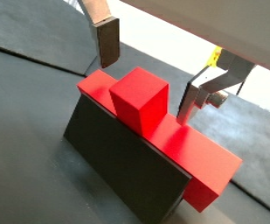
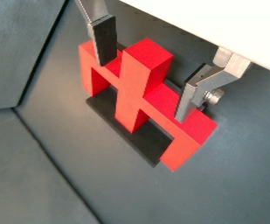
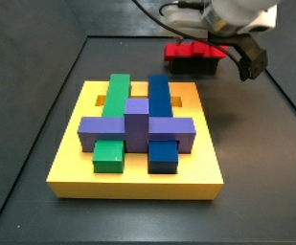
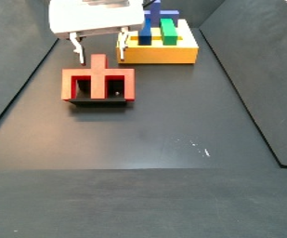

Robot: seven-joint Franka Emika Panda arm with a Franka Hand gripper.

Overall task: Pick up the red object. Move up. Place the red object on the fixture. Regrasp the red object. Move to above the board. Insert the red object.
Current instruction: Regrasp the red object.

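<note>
The red object [image 1: 161, 131] rests on the fixture [image 1: 111, 162], with its middle prong [image 2: 143, 61] sticking up toward the wrist. My gripper [image 1: 152, 70] is open and hovers over that prong. One finger stands on each side of the prong, and neither touches it. Both side views show the red object [image 4: 99, 84] seated in the dark fixture [image 4: 98, 101] under the gripper [image 4: 96, 51]. The yellow board [image 3: 137, 177] lies apart from the fixture, carrying green, blue and purple blocks [image 3: 135, 122].
Everything stands on a dark mat [image 4: 158, 158] inside low dark walls. In a side view the board [image 4: 158, 54] lies just past the fixture, close beside the gripper body [image 4: 96, 14].
</note>
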